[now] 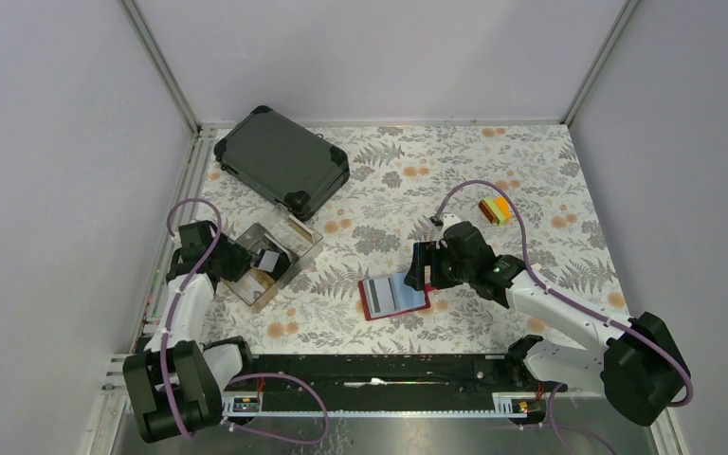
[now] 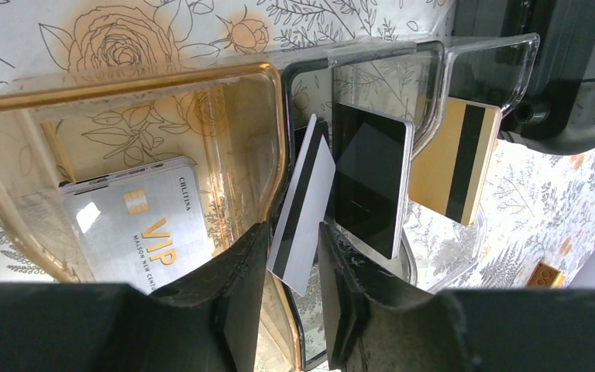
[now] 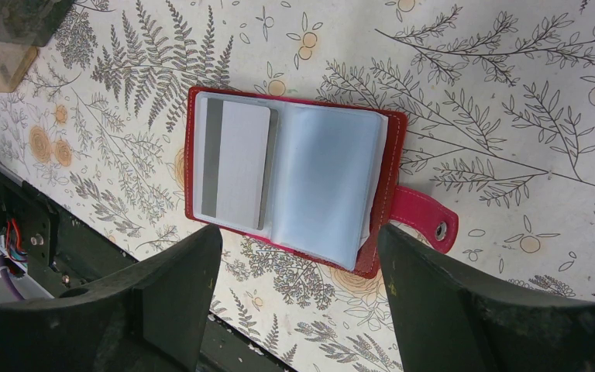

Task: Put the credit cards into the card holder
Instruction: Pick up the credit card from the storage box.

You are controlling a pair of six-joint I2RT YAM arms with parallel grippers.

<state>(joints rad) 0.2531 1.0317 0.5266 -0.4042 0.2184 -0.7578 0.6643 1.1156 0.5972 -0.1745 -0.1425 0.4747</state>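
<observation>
The red card holder [image 1: 393, 296] lies open on the table, and in the right wrist view [image 3: 321, 182] it holds a grey card [image 3: 236, 159] in its left sleeve. My right gripper [image 1: 425, 267] [image 3: 298, 310] hovers over it, open and empty. My left gripper [image 1: 246, 261] [image 2: 294, 310] reaches into the clear box [image 2: 279, 101] and is closing on a grey card with a black stripe [image 2: 304, 205], standing tilted. A dark card [image 2: 370, 182] and a gold card [image 2: 455, 163] stand beside it. A silver VIP card [image 2: 135, 225] lies in the neighbouring compartment.
The large dark case [image 1: 282, 161] lies at the back left, just behind the clear box [image 1: 303, 248]. Small yellow, orange and green blocks [image 1: 496, 209] sit at the back right. The black rail [image 1: 379, 370] runs along the near edge.
</observation>
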